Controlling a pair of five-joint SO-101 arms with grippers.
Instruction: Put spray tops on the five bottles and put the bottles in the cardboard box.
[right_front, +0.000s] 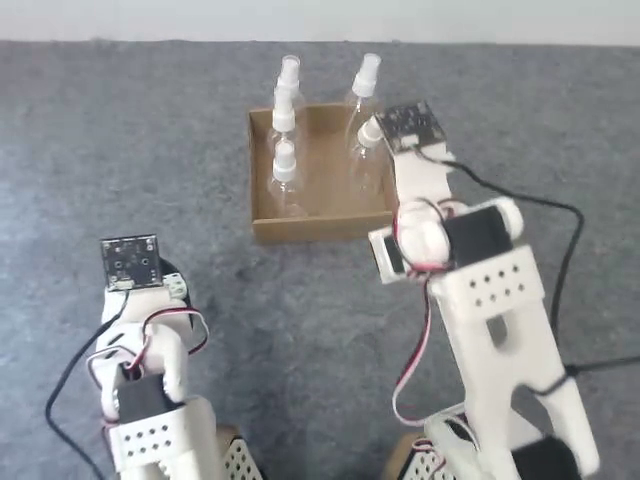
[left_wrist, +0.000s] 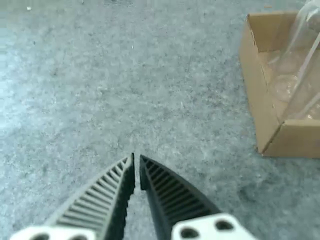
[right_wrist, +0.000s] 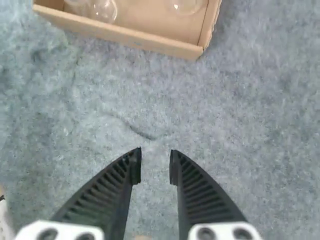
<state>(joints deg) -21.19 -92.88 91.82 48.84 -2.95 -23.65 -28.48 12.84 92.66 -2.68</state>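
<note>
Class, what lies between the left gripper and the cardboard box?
Just bare grey carpet. The left wrist view shows that stretch running from the left gripper to the cardboard box.

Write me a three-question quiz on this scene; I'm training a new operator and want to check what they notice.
1. True or false: the left pincer is gripping something.
2. How many bottles with spray tops on can you count at the cardboard box? A) three B) four C) five
3. Which arm's pincer has its jaws farther apart?

Key
1. False: it is shut on nothing, over the grey carpet.
2. C.
3. The right pincer.
</note>
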